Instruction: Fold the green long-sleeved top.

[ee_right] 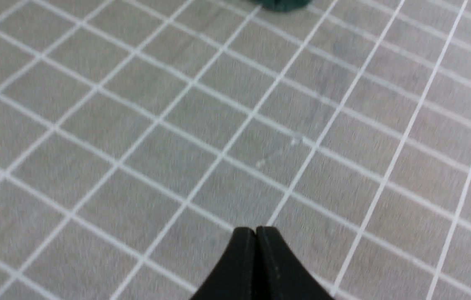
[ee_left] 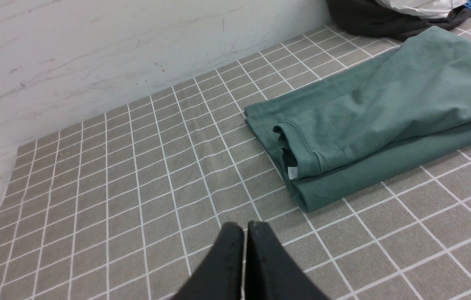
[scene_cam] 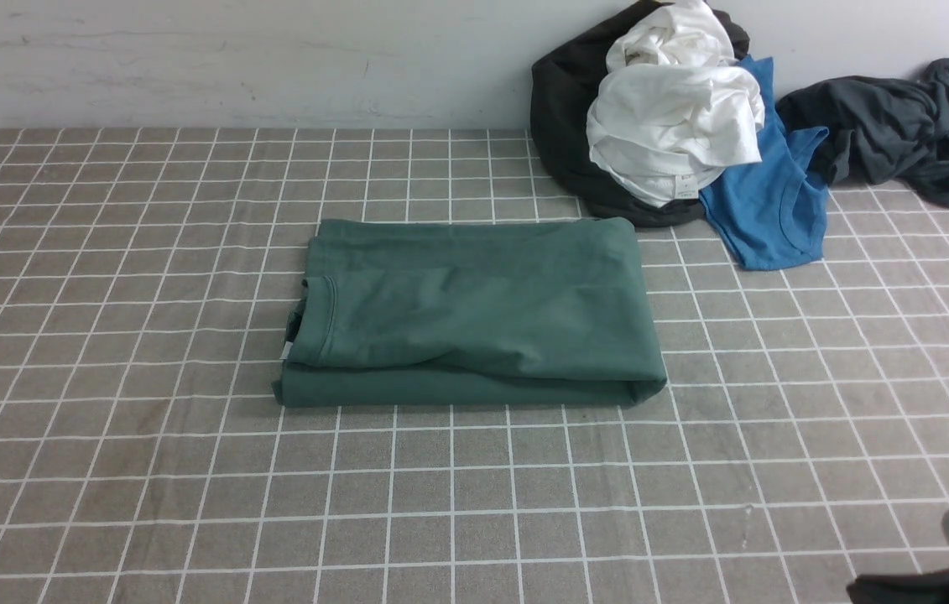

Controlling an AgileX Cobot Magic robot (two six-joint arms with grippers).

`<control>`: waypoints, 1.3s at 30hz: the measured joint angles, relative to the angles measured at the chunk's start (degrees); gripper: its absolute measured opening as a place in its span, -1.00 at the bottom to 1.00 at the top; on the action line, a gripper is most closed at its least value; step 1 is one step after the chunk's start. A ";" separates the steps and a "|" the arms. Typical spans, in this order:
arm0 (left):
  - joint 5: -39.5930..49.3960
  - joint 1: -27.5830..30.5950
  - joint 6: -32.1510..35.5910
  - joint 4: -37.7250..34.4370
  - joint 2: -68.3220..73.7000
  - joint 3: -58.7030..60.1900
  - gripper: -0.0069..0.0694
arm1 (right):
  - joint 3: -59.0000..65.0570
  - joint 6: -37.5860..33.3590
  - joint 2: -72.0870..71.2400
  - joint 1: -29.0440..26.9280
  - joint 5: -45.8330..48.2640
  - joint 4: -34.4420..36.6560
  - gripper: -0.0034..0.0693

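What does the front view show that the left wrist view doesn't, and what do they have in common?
Only the front view shows the whole clothes pile: the white garment, the blue top and the separate dark grey garment. Only the left wrist view shows the left tool, its tips pressed together, holding nothing. Both show the folded green long-sleeved top with its collar and small white tag, lying on the checked tablecloth before the white wall.

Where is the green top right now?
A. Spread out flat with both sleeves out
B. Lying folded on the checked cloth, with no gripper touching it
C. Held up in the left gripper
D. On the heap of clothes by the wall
B: the green top lies folded on the checked cloth, while the left gripper and right gripper are shut and empty.
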 joint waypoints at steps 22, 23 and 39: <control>0.28 0.00 0.00 -0.14 0.00 0.00 -0.83 | 14.63 16.01 -46.44 -18.32 -1.69 -2.87 -0.94; 0.34 0.00 0.00 -0.14 0.00 0.00 -0.83 | 14.63 16.07 -47.33 -19.97 -0.24 -2.72 -0.94; 1.12 0.00 0.00 -0.14 0.00 0.00 -0.83 | 14.58 15.55 -48.00 -25.22 0.61 -2.56 -0.94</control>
